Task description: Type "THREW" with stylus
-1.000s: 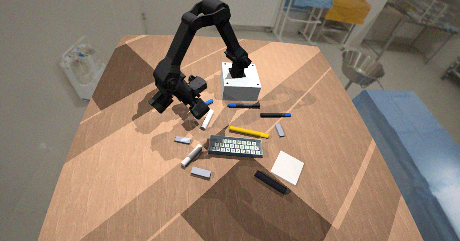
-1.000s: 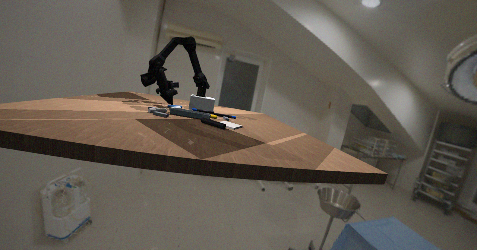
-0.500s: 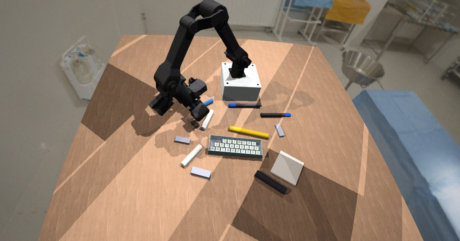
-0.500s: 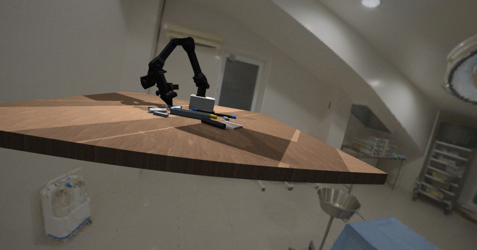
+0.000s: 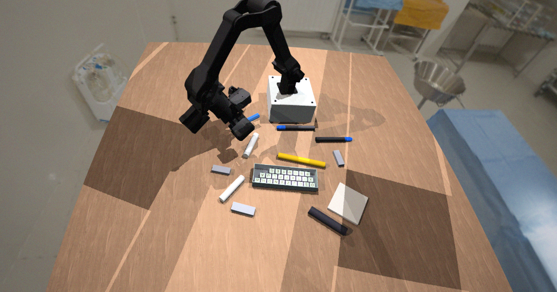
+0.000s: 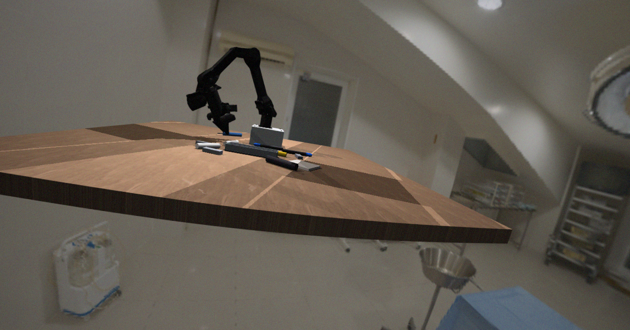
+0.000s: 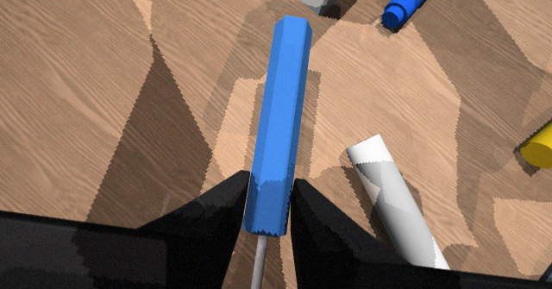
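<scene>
- Blue, six-sided stylus point(image 7: 278, 125) with a thin grey tip is held over the wooden desk point(image 7: 78, 86) beside the white cylinder point(image 7: 397, 203).
- Your black gripper point(image 7: 269, 211) has its jaws clenched on the stylus near the tip end — low, so you can press firmly.
- Your small grey keyboard point(image 5: 285, 176) sits well apart — lift first.

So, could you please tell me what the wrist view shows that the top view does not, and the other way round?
Only the wrist view shows the fingers pressed against both sides of the blue stylus, and its thin grey tip below them. Only the top view shows the whole of the keyboard, the arm and its white base box. Both show the stylus, the white cylinder beside it and the wooden desk.
</scene>
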Robot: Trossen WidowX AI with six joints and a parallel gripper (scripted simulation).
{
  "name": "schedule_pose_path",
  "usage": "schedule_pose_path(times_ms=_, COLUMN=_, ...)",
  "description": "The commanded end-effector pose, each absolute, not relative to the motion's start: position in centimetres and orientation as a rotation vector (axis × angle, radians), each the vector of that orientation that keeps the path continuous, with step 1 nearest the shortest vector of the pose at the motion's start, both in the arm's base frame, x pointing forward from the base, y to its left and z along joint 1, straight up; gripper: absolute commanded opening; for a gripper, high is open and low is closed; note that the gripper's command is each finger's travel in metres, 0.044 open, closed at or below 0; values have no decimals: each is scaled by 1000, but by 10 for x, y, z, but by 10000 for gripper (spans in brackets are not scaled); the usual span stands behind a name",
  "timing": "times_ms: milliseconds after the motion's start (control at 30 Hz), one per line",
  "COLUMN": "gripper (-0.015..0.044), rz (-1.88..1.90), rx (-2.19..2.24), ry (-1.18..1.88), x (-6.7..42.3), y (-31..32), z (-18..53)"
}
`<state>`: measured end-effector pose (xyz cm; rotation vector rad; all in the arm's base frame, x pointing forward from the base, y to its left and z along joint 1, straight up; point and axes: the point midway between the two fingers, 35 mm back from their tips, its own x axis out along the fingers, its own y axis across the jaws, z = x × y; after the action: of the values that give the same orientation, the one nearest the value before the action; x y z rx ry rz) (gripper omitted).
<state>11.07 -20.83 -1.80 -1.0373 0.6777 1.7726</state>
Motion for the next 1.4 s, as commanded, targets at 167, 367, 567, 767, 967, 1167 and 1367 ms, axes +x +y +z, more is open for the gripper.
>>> schedule_pose_path(times_ms=167, gripper=0, rz=1751, rx=-1045, ry=710, x=112, y=-210, z=-1)
schedule_pose_path(times_ms=367, gripper=0, rz=1616, rx=-971, ry=901, x=112, y=-209, z=-2)
schedule_pose_path(times_ms=567, gripper=0, rz=1456, rx=-892, ry=1075, x=111, y=-207, z=-2)
schedule_pose_path(times_ms=767, gripper=0, rz=1278, rx=-808, ry=1225, x=111, y=-206, z=-2)
schedule_pose_path(times_ms=967, gripper=0, rz=1086, rx=-720, ry=1348, x=111, y=-205, z=-2)
schedule_pose_path(times_ms=1167, gripper=0, rz=883, rx=-627, ry=1445, x=111, y=-203, z=-2)
schedule_pose_path(times_ms=1367, gripper=0, rz=673, rx=-530, ry=1512, x=111, y=-202, z=-2)
